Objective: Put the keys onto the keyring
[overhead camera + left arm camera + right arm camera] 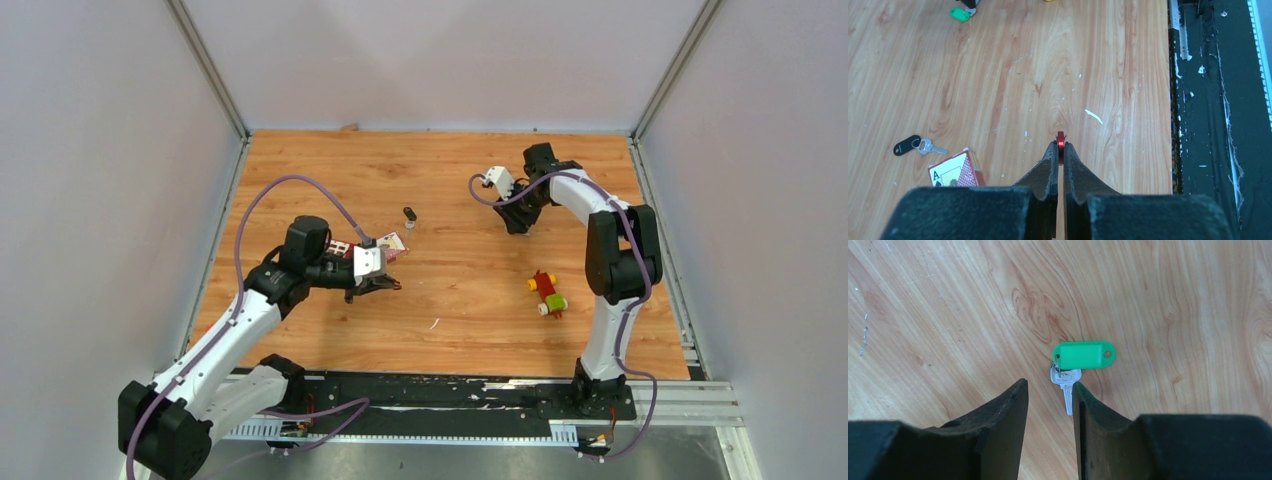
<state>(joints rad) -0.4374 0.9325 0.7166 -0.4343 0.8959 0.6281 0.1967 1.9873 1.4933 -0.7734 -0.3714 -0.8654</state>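
Note:
My left gripper [1060, 146] is shut on the thin red keyring [1060, 139], which pokes out edge-on past the fingertips well above the wood; from above it sits left of centre [386, 287]. A black-tagged key [908, 145] lies flat to its left, also seen as a small dark key [409, 214]. The green-tagged key [1083, 354] lies under my right gripper [1050, 384]. Its jaws stand open over the table, the metal blade [1067, 396] lying between them, close against the right finger. From above, the right gripper [521, 223] hides that key.
A red playing-card box [392, 246] lies beside the left gripper, close to its left finger [954, 172]. A red-yellow-green toy block cluster [547, 294] sits near the right arm. A black rail [1208, 100] borders the table's near edge. Walls close in three sides.

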